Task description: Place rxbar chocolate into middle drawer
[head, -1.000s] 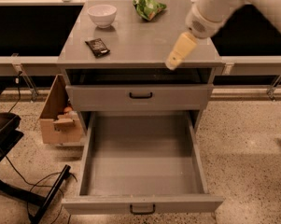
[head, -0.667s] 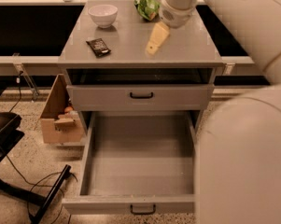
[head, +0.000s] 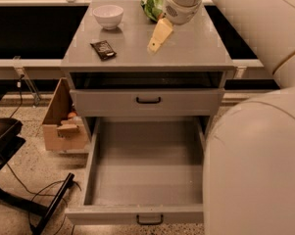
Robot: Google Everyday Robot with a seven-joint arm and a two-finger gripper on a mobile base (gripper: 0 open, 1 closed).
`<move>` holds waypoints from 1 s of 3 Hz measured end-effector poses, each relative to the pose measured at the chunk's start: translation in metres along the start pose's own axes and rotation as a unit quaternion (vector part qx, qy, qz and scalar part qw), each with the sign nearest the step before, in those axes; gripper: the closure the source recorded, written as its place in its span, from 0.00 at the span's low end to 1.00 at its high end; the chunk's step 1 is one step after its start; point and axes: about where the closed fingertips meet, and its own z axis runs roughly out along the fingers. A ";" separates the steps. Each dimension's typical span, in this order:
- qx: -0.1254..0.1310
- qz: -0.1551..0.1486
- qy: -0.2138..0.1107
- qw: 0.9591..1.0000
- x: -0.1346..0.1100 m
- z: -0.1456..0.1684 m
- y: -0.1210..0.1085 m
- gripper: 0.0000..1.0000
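Claw (head: 156, 37) hangs over the grey desk (head: 201, 48), pointing down at the top; cannot tell if it is open or closed, and nothing shows in it. Rxbar chocolate (head: 103, 49) lies flat on the desk, left of the claw in view, well apart and slightly nearer the front edge. White bowl (head: 108, 16) is behind-left of the claw, green snack bag (head: 151, 6) just behind it. Middle drawer (head: 147, 177) is pulled open far below the claw. Risks: the flat bar is likely hard to pinch, so the claw may shove it off the edge, or clip the bowl.
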 end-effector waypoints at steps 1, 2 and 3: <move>0.014 0.032 -0.046 0.998 -0.044 0.029 -0.011 0.00; 0.020 0.063 -0.115 0.991 -0.089 0.047 -0.026 0.00; 0.004 0.093 -0.185 0.978 -0.131 0.064 -0.033 0.00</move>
